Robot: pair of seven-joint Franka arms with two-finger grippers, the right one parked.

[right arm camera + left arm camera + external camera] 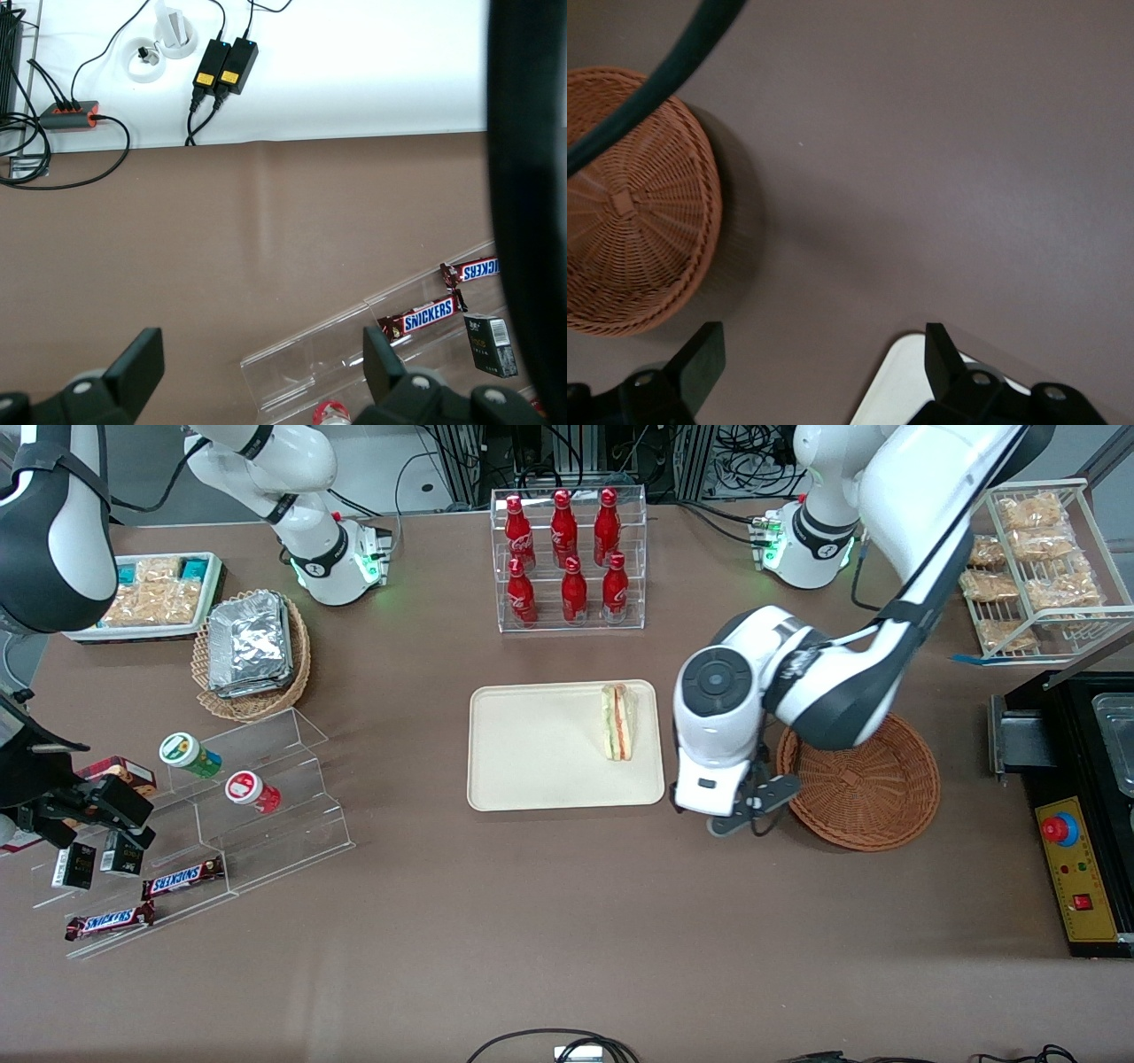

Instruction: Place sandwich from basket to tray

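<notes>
- I see the sandwich (617, 721) lying on the tray (532, 779), in the frame's centre, close to the tray edge that faces the basket (873, 797).
- The sandwich's long side runs along that tray edge, with the green and orange-red filling layers showing.
- My tool (751, 808) hangs over the bare counter (567, 921) in the gap between the tray and the basket, just right of centre in the front view, nothing between its fingers.
- From the left wrist camera, the tool (815, 363) has its two dark fingers (700, 354) spread well apart, with brown counter (939, 177) and a bit of the tray between them.
- In that same wrist picture the woven basket (629, 221) sits beside one finger and a pale rounded corner of the tray (899, 390) beside the other.
- The basket holds nothing that I can see; part of its rim is covered by the arm in the front view.
- At the upper centre of the front frame stands a clear rack of red bottles (567, 558), farther from the camera than the tray.
- At the upper left, a lighter wicker basket with foil packets (250, 646) sits toward the parked arm's end of the counter.
</notes>
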